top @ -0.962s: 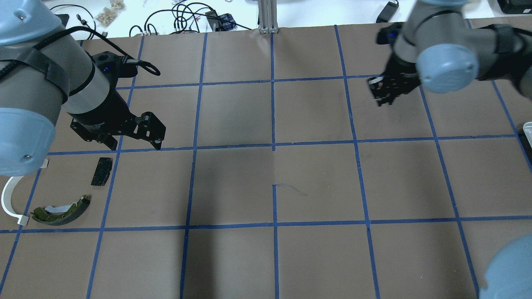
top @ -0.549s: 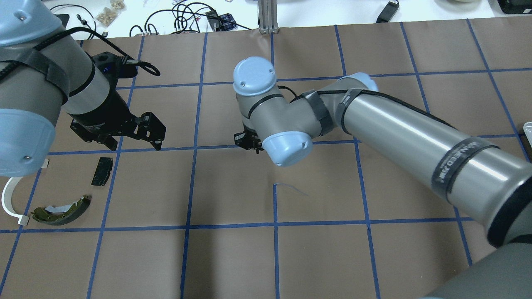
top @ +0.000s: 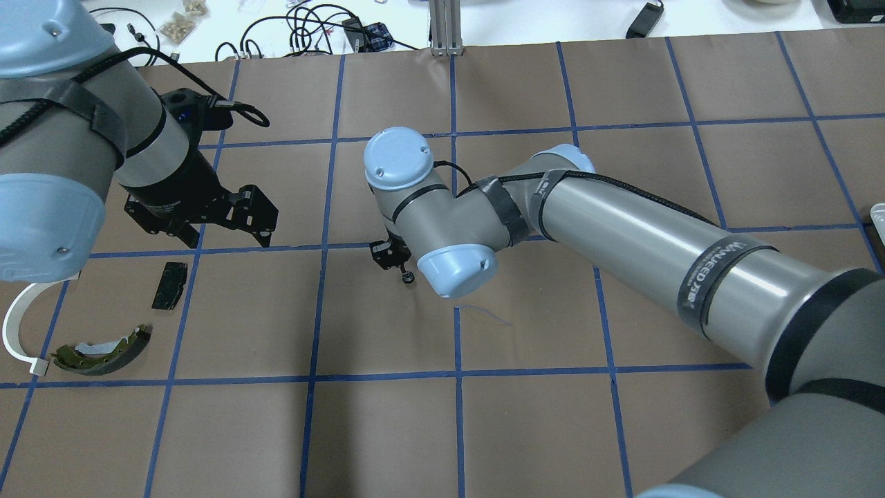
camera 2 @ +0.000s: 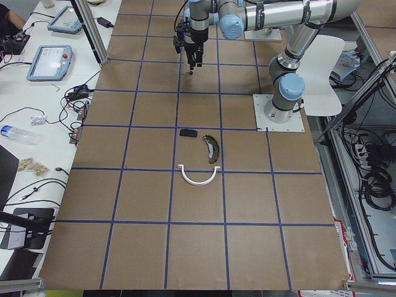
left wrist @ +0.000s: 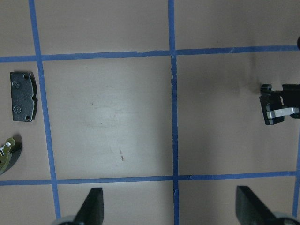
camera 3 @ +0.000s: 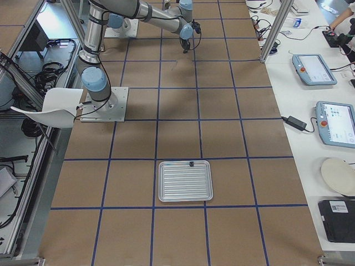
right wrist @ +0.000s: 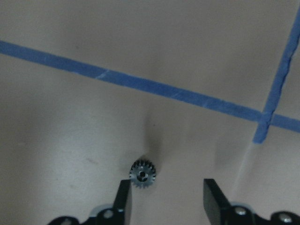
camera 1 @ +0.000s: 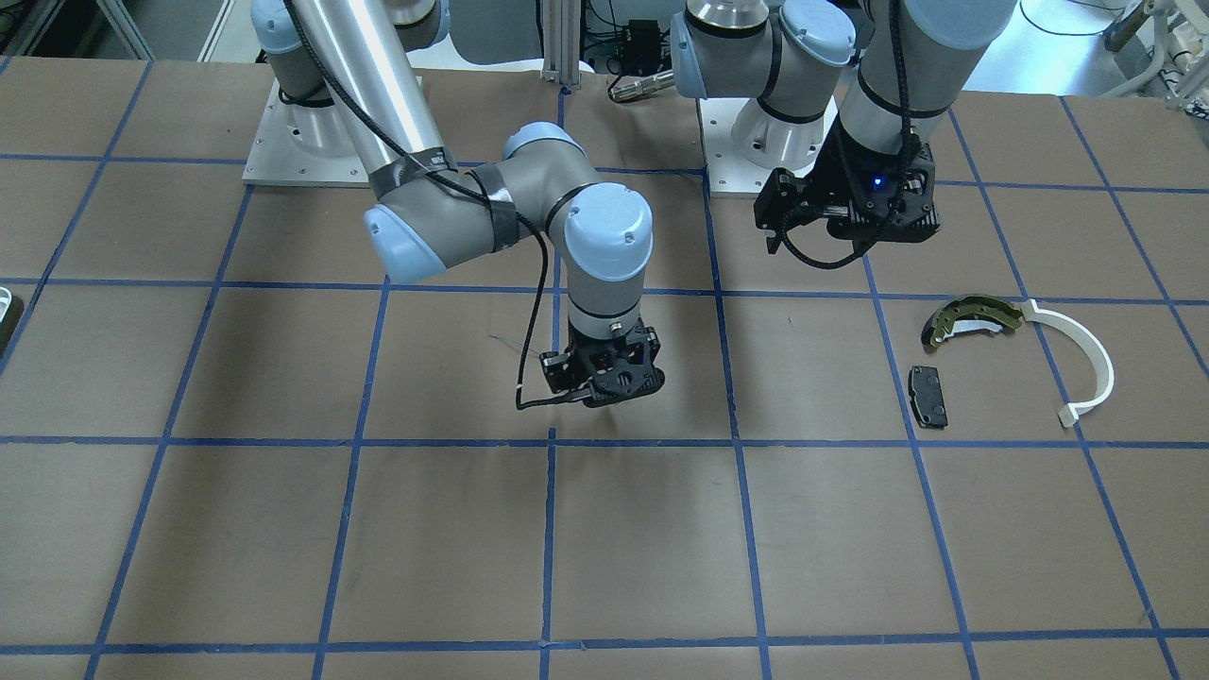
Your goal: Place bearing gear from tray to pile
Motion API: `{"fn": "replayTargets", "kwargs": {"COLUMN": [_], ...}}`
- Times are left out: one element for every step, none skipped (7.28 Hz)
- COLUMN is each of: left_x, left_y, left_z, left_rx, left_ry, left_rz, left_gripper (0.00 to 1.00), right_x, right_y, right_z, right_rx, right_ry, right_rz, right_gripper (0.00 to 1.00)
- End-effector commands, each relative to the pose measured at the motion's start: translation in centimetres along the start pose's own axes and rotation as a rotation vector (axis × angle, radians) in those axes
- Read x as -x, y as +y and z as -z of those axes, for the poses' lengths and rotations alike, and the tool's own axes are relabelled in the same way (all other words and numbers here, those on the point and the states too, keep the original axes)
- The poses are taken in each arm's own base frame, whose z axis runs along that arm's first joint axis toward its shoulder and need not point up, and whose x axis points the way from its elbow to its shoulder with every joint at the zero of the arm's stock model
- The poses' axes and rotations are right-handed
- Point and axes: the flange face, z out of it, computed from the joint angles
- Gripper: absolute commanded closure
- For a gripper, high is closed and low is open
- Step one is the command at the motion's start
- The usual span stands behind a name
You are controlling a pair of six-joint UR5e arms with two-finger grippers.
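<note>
You have the right gripper (right wrist: 166,187) hanging over the middle of the table (top: 387,429), its fingers spread apart with nothing held between them. The bearing gear (right wrist: 143,174), a small dark toothed wheel with a bright hub, shows in the right wrist view just beside the tip of one finger (right wrist: 124,194), inside the gap and not clamped. In the overhead view you see the same gear (top: 408,278) as a small dark dot just nearer than the right gripper (top: 390,254), close to a blue tape line. It is well apart from the pile on the left, where the olive-gold brake shoe (top: 104,353), the white plastic arc (top: 14,332) and the black pad (top: 169,285) lie near one another without touching. The tray (camera 3: 186,200) sits far off toward the right end of the table, and in the overhead view only a sliver of its rim (top: 878,214) shows. Your left gripper (top: 225,238) hangs just beyond the pad, its fingers (left wrist: 93,206) spread wide and holding nothing.
</note>
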Motion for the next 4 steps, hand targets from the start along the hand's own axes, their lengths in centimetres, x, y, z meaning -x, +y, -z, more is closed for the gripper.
{"fn": "replayTargets", "kwargs": {"left_x": [-0.2, -1.4, -4.9, -7.9], "left_y": [-0.8, -1.7, -1.9, -3.0], "left_z": [-1.3, -2.6, -3.8, -5.9], "left_rx": [0.003, -0.025, -0.036, -0.037], "left_ry": [0.010, 0.014, 0.012, 0.014], "left_rz": [0.018, 0.032, 0.015, -0.020], "left_gripper": [0.00, 0.00, 0.00, 0.00], "right_x": [-13.7, -21.0, -27.9, -34.3], "right_y": [-2.1, -1.6, -0.8, 1.0], "right_z": [7.2, 10.4, 12.1, 13.9], "right_rx": [0.011, 0.029, 0.040, 0.065], "right_ry": [-0.031, -0.027, -0.025, -0.012], "right_rz": [-0.142, -0.169, -0.169, -0.123], "right_gripper": [0.00, 0.00, 0.00, 0.00]}}
